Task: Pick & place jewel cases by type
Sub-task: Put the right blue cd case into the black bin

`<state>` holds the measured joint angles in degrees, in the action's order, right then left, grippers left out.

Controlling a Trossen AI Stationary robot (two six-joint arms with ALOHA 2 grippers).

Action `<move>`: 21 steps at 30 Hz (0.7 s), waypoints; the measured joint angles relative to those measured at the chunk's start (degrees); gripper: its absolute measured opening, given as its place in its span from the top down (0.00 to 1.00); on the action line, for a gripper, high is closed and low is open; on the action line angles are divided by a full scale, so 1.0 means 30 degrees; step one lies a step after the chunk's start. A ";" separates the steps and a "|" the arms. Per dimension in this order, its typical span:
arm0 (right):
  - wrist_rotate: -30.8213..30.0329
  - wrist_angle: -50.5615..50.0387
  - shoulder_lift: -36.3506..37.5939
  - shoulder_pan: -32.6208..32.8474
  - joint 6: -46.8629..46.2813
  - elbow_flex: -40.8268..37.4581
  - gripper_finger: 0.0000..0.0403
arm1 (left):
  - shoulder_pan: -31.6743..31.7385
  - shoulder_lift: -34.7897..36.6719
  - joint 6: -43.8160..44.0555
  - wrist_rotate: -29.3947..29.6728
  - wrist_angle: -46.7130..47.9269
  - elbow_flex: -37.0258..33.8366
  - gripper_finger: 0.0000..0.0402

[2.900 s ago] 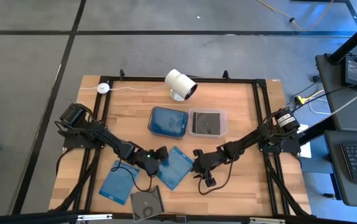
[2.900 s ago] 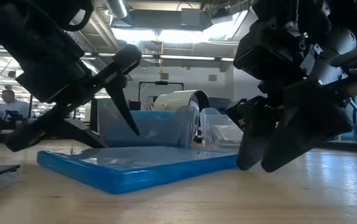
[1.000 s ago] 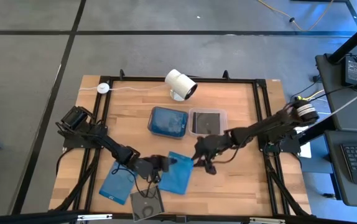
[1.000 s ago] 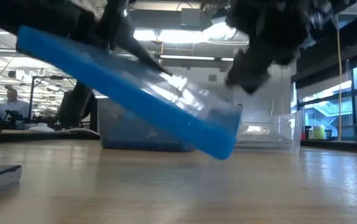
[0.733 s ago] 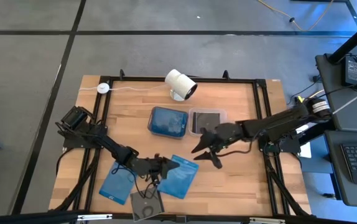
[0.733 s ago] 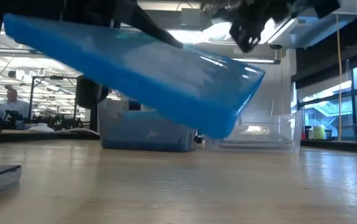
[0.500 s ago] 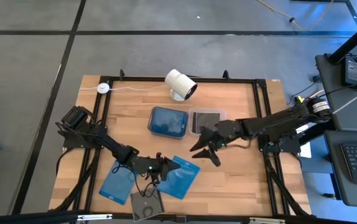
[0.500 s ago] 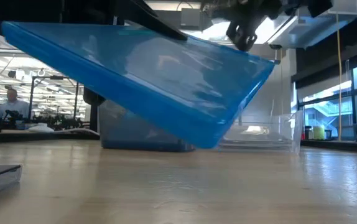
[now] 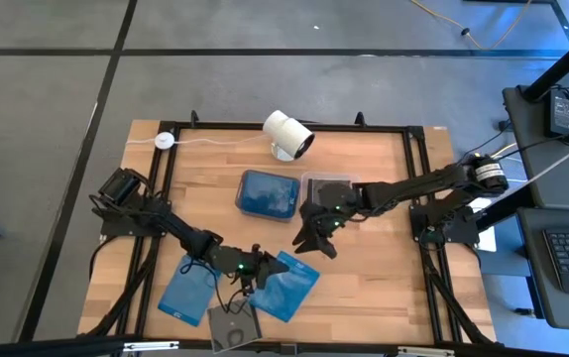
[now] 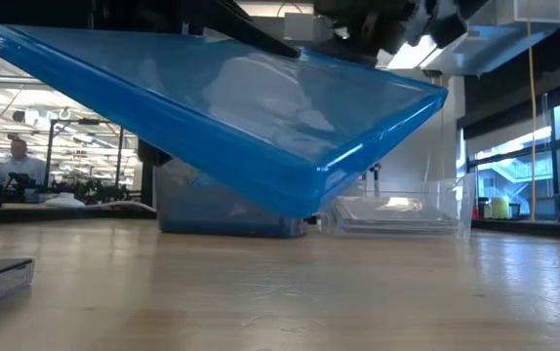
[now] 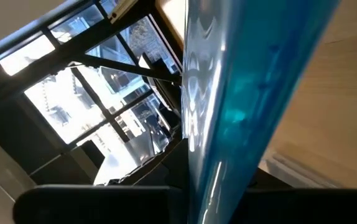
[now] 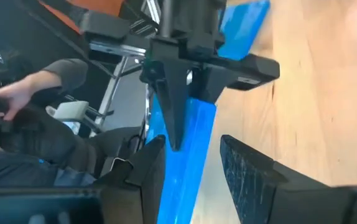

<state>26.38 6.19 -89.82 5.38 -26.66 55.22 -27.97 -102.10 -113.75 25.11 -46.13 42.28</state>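
Observation:
A translucent blue jewel case hangs tilted above the table's near middle, with my left gripper shut on its left edge. My right gripper hovers open beyond the case, just in front of the two tubs, and holds nothing. Another blue jewel case lies flat at the near left. A dark case showing a disc lies flat at the near edge. My left gripper pinches the blue case's left edge between its two fingers, one on each flat face. The fingers reach in about level from the table's left. The case is lifted clear of the table and tilted, its lowest corner well above the wood.
A blue tub and a clear tub stand side by side mid-table, the clear one partly under my right arm. A white cylindrical camera stands at the far edge. A person's hand shows beyond the table.
My left gripper has rolled and risen well up, so the blue case, which lay flat on the table, is now lifted clear and tilted. My right gripper has gone up and away from the case's right corner, toward the tubs, staying open.

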 joint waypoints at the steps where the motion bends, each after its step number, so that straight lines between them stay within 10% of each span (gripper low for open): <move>1: 0.0204 -0.0115 -0.0173 -0.0092 -0.0194 0.0052 0.61 | 0.0000 0.0000 0.0000 -0.0137 0.0007 0.0000 0.91; 21: 0.0588 0.1361 -0.1413 -0.0160 -0.0496 0.0612 0.61 | 0.0657 0.0000 -0.0340 -0.1889 -0.0151 0.0000 0.91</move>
<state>28.14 10.28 -94.06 4.90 -28.15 57.06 -25.99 -102.10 -114.77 19.44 -46.58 42.28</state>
